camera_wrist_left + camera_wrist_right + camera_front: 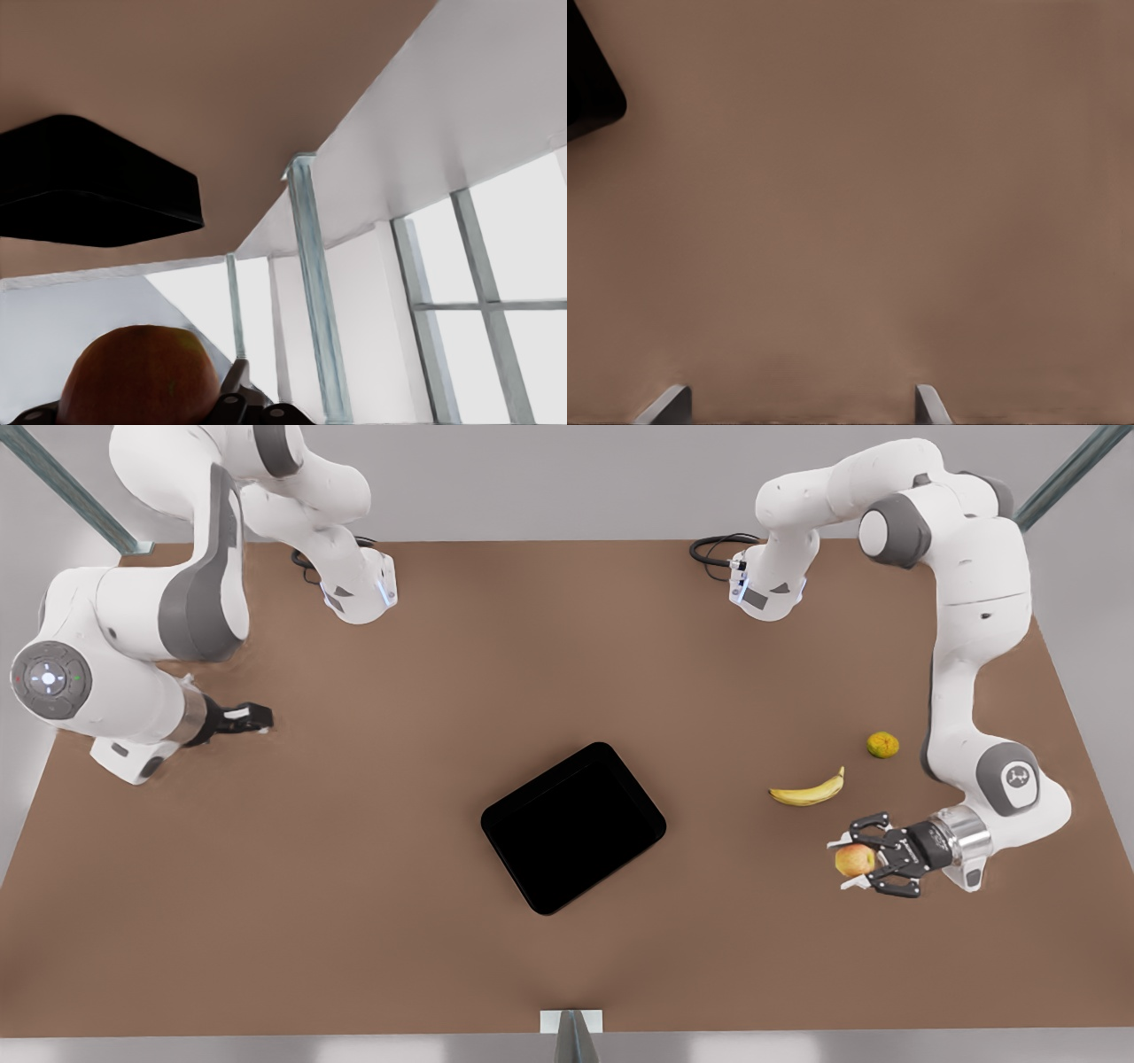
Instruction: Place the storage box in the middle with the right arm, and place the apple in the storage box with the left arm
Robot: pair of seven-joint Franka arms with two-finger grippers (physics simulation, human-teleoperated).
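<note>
Gripping the apple [854, 860], left gripper [852, 862] is clamped on it, well apart from the storage box [573, 827]; carry it above the box centre before releasing; right gripper [259, 717], fingers apart, waits far beyond the box.

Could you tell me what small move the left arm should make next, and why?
Probably carry the apple toward the storage box. The left gripper, on the front view's right, has its jaws closed around the apple, while the box sits mid-table, empty, well apart from it. The right gripper waits open on the front view's left.
</note>
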